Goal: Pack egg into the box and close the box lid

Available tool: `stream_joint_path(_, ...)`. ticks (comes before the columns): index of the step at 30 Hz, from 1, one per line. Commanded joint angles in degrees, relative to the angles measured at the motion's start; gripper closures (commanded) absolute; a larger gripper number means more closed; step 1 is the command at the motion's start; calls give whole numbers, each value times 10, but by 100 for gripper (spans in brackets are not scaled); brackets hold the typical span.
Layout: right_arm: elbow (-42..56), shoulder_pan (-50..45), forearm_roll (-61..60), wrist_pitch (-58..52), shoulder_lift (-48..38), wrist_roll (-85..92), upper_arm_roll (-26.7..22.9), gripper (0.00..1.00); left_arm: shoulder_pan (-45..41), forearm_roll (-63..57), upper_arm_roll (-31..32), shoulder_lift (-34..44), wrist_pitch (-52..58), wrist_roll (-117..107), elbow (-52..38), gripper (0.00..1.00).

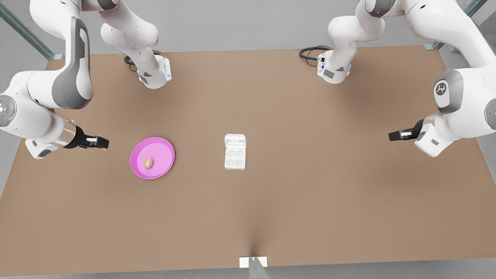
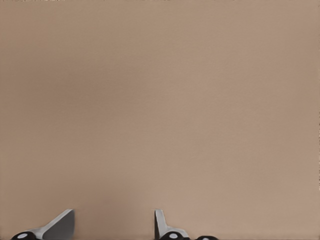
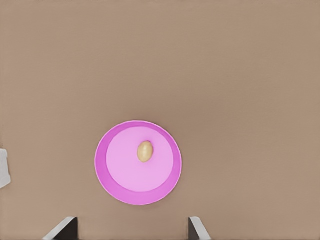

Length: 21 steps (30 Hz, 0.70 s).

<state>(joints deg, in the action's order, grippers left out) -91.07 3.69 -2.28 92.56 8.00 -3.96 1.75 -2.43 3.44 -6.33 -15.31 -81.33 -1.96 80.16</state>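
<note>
Right gripper [image 1: 101,142], fingers spread (left gripper [image 1: 395,135] too, idle), could roll egg [image 1: 148,163] off plate [image 1: 138,169], at box's [image 1: 235,158] nine o'clock.

The setting was a simulated robotics lab: two white arms [image 1: 50,97] flanked a bare brown table [image 1: 271,213] against grey surroundings.

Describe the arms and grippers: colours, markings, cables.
Both arms are glossy white with grey joint covers; black cables coil at their bases. The right gripper, on the front view's left, and the left gripper, on its right, are black with white patches. Both grippers are open, with light grey fingertips.
</note>
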Motion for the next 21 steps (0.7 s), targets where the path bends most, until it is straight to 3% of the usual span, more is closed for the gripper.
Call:
stream_joint_path(1, 0, -1, 0, 0, 0, 0, 0, 0, 0, 0, 0, 0, 0, 2, 0, 0)
stream_joint_path(6, -31, 1, 1, 38, -11, -2, 6, 0, 0, 0, -4, -2, 8, 0, 4, 0)
stream_joint_path(7, -50, 2, 4, 66, -22, -9, 28, 0, 0, 1, -4, -4, 4, 2, 4, 0)
stream_joint_path(10, -246, 3, 20, 278, -83, -153, 105, 0, 0, 1, -3, -1, 6, 3, 1, 0)
stream_joint_path(13, -377, 3, 154, 444, -91, -350, 185, 0, 0, 0, -4, -1, 6, 4, 1, 0)
stream_joint_path(16, -460, 3, 396, 583, -67, -561, 192, 0, 0, 0, -3, -1, 7, 2, 1, 0)
stream_joint_path(18, -479, 23, 563, 591, -53, -672, 192, 0, 0, 0, -3, -2, 6, 2, 1, 0)
stream_joint_path(21, -489, 49, 584, 605, -35, -725, 174, 0, 0, 0, -4, -2, 4, 2, 1, 0)
